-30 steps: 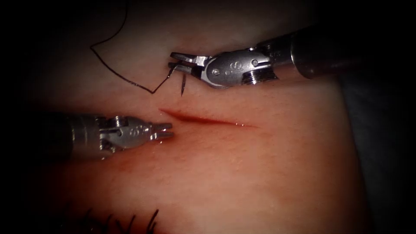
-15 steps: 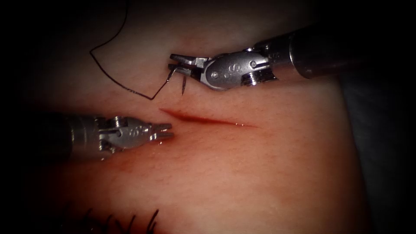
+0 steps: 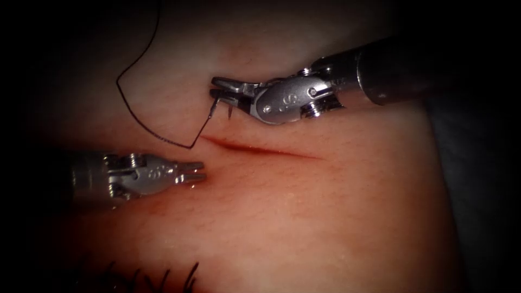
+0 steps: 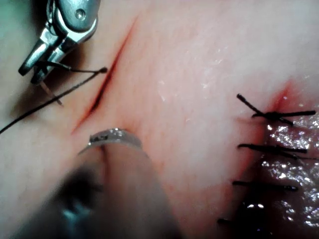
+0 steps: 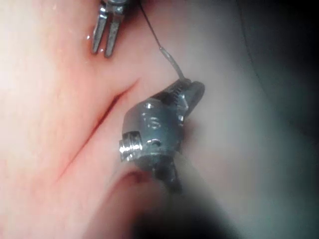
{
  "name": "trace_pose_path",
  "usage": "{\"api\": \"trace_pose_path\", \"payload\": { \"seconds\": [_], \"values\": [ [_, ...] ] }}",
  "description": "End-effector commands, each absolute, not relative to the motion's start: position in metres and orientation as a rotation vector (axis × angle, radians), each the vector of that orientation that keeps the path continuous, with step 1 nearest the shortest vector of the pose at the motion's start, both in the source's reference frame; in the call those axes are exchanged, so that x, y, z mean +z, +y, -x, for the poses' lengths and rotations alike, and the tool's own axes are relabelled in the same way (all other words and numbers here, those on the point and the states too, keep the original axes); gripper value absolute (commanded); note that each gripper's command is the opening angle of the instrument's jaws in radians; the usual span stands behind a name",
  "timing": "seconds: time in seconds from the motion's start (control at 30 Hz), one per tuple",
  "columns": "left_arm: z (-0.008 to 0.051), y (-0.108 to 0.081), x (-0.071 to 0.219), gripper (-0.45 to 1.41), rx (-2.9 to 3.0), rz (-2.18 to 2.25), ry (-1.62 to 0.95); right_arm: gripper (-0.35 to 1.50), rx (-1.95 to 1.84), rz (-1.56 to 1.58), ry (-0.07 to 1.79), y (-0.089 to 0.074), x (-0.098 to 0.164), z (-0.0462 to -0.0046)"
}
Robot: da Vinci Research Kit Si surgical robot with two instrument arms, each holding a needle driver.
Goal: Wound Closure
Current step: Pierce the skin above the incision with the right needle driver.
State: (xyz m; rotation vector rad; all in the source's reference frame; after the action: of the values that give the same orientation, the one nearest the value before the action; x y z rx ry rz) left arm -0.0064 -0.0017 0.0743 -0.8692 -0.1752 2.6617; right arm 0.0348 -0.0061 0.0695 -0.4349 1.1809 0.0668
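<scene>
The cut (image 3: 260, 149) is a thin red line across the tissue (image 3: 325, 217). My right tool (image 3: 214, 89) hovers just beyond the cut's left end, jaws shut on the curved needle (image 3: 229, 111) near mid-curve. The needle is outside the tissue, tip pointing down at it. Black thread (image 3: 141, 122) runs from the needle's tail, bends by the cut's left end and loops away up left. My left tool (image 3: 202, 171) rests near the tissue on the near side of that end, jaws slightly open and holding nothing. Close up I see the right jaws (image 5: 192, 92), the needle's tail (image 5: 172, 63) and the left jaws (image 5: 103, 50).
A row of dark finished stitches (image 3: 163, 276) lies near the tissue's front edge, seen closer as stitches (image 4: 269, 114) with wet red fluid beside them. Red fluid tints the tissue around the cut (image 4: 107, 79).
The right tool has come down toward the cut's left end, lowering the needle tip and bringing the thread's bend to the cut. The left tool has drawn back to the left and a little lower.
</scene>
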Motion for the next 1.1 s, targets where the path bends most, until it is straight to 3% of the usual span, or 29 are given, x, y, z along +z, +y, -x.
{"api": "trace_pose_path", "payload": {
  "seconds": [0.03,1.1],
  "values": [
    [0.0067,-0.0016,0.0748,-0.10,2.662,0.874,-0.180,-0.35,0.061,0.434,1.180,-0.0068,0.0703,-0.0352],
    [0.0052,-0.0004,0.0759,-0.07,2.666,0.854,-0.181,-0.35,0.013,0.356,0.997,-0.0153,0.0772,-0.0345]
  ]
}}
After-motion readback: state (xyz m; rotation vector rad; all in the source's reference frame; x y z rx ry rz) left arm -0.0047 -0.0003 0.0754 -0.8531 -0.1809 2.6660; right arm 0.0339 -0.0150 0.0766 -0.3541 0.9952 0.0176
